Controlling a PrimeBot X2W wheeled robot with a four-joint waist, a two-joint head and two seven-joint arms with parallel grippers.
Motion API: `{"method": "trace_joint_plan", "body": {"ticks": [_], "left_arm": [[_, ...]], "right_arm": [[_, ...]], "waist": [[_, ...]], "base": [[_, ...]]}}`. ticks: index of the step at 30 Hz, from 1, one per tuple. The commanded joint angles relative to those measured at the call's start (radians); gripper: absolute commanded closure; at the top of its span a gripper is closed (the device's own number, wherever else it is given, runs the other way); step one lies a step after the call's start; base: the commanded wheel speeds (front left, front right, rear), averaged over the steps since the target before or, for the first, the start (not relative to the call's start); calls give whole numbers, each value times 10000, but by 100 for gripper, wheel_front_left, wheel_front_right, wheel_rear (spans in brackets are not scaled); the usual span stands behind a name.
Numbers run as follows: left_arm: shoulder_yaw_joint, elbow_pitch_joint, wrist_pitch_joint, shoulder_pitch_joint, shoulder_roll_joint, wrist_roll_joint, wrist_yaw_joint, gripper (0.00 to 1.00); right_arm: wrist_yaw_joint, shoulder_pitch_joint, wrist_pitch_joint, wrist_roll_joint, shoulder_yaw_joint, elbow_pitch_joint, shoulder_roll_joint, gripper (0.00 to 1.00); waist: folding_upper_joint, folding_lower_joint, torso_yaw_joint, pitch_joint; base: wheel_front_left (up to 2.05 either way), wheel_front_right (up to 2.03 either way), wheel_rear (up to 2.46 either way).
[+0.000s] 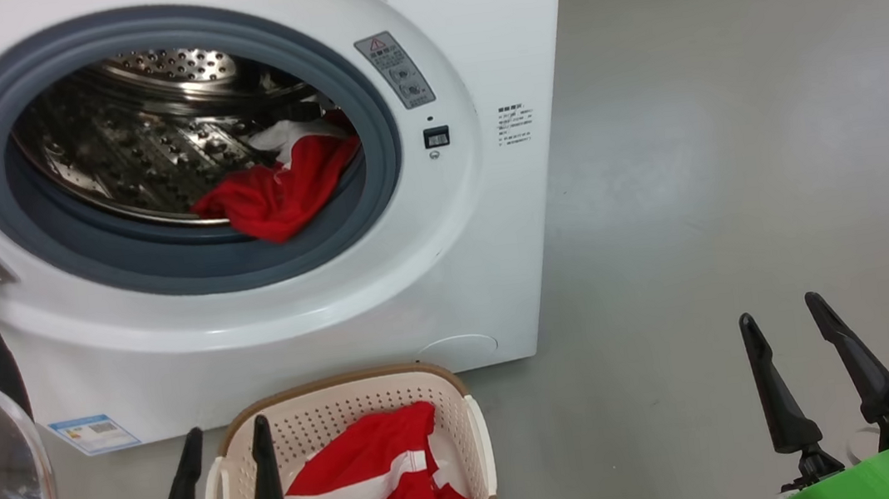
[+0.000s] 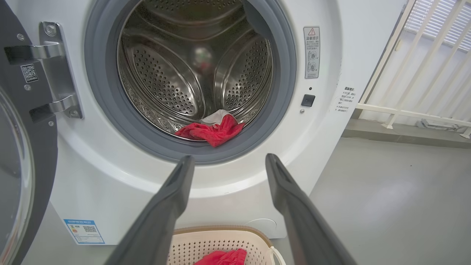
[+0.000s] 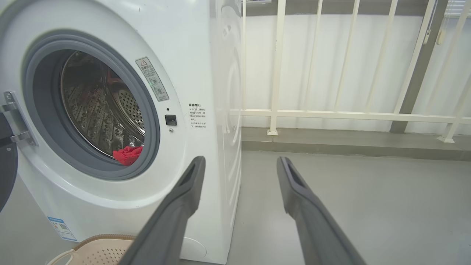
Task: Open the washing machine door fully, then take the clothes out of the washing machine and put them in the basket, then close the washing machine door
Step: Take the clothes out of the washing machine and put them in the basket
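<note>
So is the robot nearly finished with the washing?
About halfway. Done: the washing machine door is swung open, and one red striped garment lies in the basket. In hand: nothing; left gripper and right gripper are open and empty. Left: another red garment sits in the drum, then the door needs closing.

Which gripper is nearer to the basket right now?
Left. The left gripper is open at the left rim of the basket; the right gripper is open well off to its right, over the floor.

Head looks down, wrists level, all share washing machine (image 1: 470, 29)
</note>
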Motion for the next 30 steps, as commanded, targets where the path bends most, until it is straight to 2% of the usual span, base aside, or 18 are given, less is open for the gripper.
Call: {"method": "trace_joint_plan", "body": {"ticks": [1,16,30], "left_arm": [[314,-204,-89,-382,97,-42,-25,0],[230,226,-89,-2142,227,87,-200,0],[365,1868,-90,-4872,707,276,-454,0]], "right_arm": [[63,-228,-63,-22,283,-302,-131,0],[63,-874,-63,175,425,-435,-131,0],[63,-1595,-63,285,617,-397,-131,0]], "waist": [[0,0,25,141],[0,0,61,1698],[0,0,-269,2937]], "base": [[0,0,0],[0,0,0],[0,0,0]]}}
